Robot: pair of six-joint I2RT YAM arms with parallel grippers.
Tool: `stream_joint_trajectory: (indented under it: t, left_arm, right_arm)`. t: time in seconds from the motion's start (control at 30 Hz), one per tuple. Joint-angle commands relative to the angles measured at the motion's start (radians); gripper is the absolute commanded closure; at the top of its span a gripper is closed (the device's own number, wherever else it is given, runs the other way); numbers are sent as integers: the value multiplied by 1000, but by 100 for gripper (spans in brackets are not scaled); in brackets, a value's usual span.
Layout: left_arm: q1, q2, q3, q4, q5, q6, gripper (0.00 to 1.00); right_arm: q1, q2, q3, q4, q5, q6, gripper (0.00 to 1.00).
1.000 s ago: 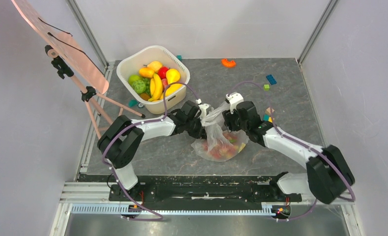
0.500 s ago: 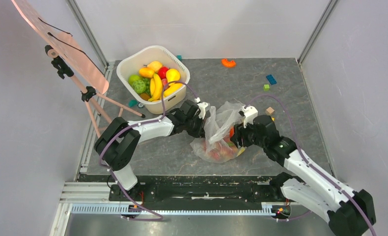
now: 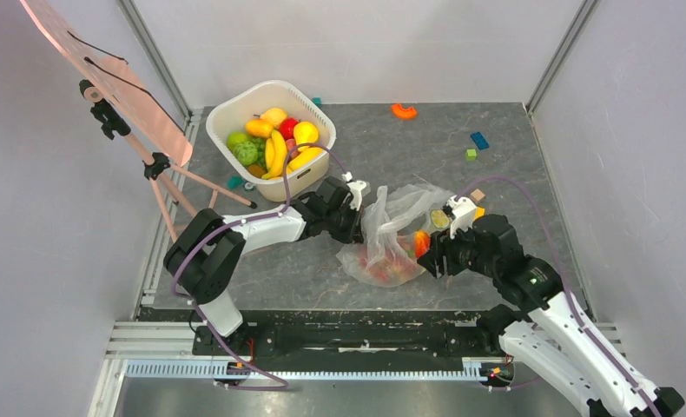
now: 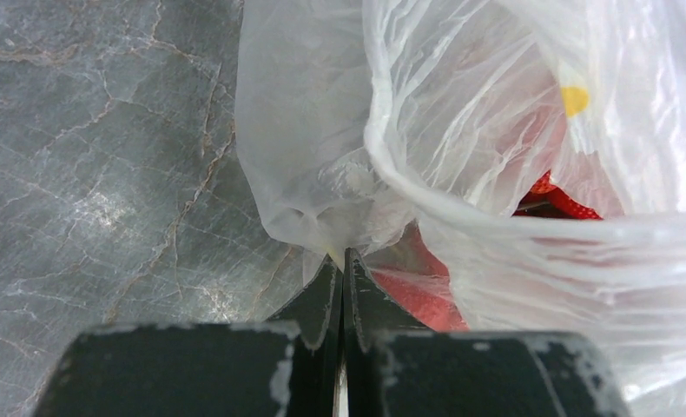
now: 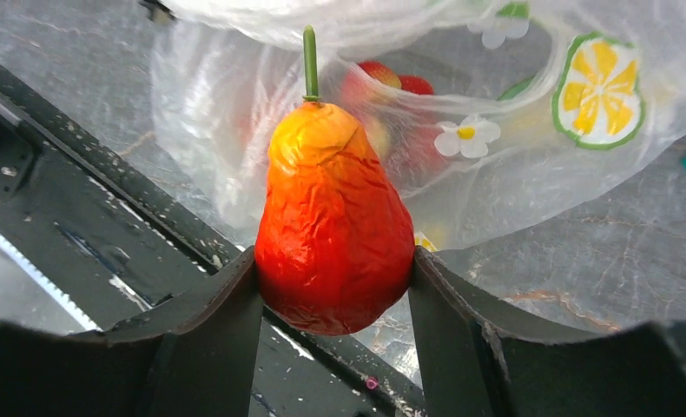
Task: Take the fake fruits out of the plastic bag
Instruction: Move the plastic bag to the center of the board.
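The clear plastic bag (image 3: 393, 219) lies crumpled mid-table with red and pink fake fruits (image 3: 386, 268) still inside. My left gripper (image 3: 363, 203) is shut on a bunched fold of the bag (image 4: 339, 187) at its left side, and red fruit (image 4: 426, 295) shows through the film beside the fingertips. My right gripper (image 3: 421, 244) is just right of the bag, shut on a red-orange pear-shaped fruit (image 5: 335, 226) with a green stem, held clear of the bag. Behind the pear, the printed bag (image 5: 513, 148) holds more red fruits (image 5: 383, 80).
A white tub (image 3: 235, 109) filled with bananas and other fruits stands at the back left. A pink board on a stand (image 3: 105, 82) leans at the left. Small toy pieces (image 3: 403, 110) (image 3: 479, 140) lie at the back. A black rail (image 3: 348, 334) runs along the near edge.
My right gripper has drawn back out of the bag, to the right and toward the near edge, carrying the pear-shaped fruit. The bag's top has spread open. The left gripper has stayed put.
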Motion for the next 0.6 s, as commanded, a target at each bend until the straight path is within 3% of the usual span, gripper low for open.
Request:
stream_joint_trajectory:
  t: [0.0, 0.27, 0.57]
  left_arm:
    - [4, -50, -26, 22, -18, -32, 98]
    - [-27, -115, -136, 88, 10, -79, 98]
    - [-75, -249, -297, 169, -42, -156, 98]
  right_arm:
    - [-1, -27, 148, -73, -12, 11, 53]
    - [-1, 105, 410, -7, -63, 3, 52]
    - [-1, 504, 561, 312, -125, -32, 53]
